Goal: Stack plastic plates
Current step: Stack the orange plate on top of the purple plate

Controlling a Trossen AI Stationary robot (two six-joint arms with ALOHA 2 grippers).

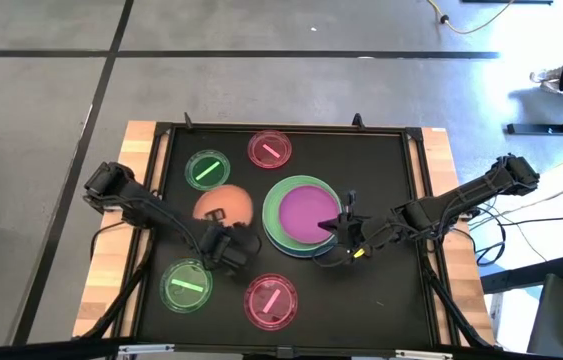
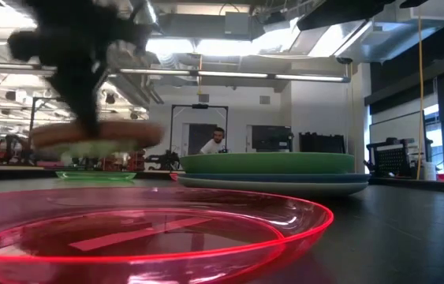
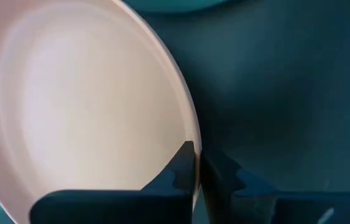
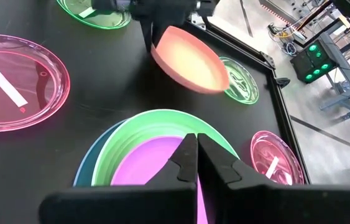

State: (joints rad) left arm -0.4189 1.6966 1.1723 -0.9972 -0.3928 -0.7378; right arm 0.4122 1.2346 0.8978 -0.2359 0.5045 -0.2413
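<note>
Left gripper (image 1: 223, 236) clamps the rim of the orange-brown plate (image 1: 223, 205), lifted off the table (image 1: 391, 300) left of centre, clear of the surface in the low view. Right gripper (image 1: 342, 226) is closed on the purple plate (image 1: 306, 211) edge, apparently pinching it, atop the large green plate (image 1: 273, 205) and blue plate (image 1: 296, 253) stack at centre. Small green plates (image 1: 206, 168) sit toward the corners and pink plates near the middle of the back and front edges.

- Left arm reaches toward the worktop's middle, its hand (image 1: 223, 243) clamped on a rim.
- Right arm stretches inward, its hand (image 1: 342, 225) pinched closed.
</note>
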